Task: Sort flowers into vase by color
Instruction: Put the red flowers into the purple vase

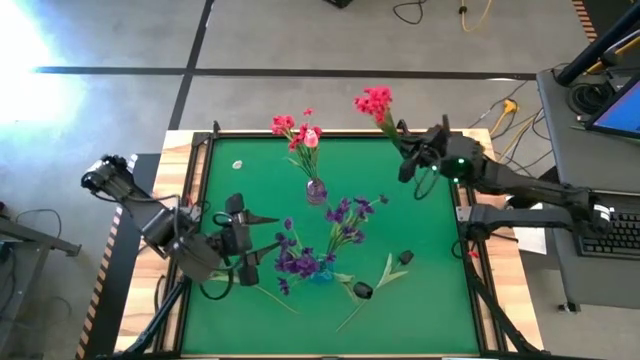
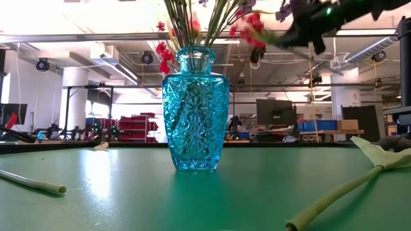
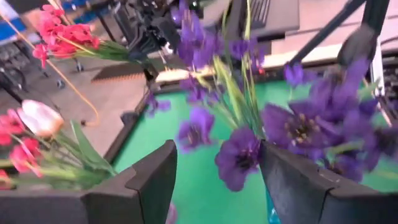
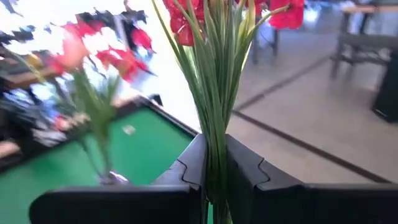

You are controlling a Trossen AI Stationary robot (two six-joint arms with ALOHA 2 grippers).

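Right gripper (image 4: 214,177) clamps a red flower (image 1: 375,101) by the stems, blooms cut off above. Left gripper (image 3: 214,180) gapes, empty, purple flowers (image 3: 298,127) just ahead, their blue vase (image 2: 194,109) mostly hidden.

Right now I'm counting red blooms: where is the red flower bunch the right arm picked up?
In the high view, the red flower bunch hangs past the table's far edge, right of centre, clamped in the right gripper.
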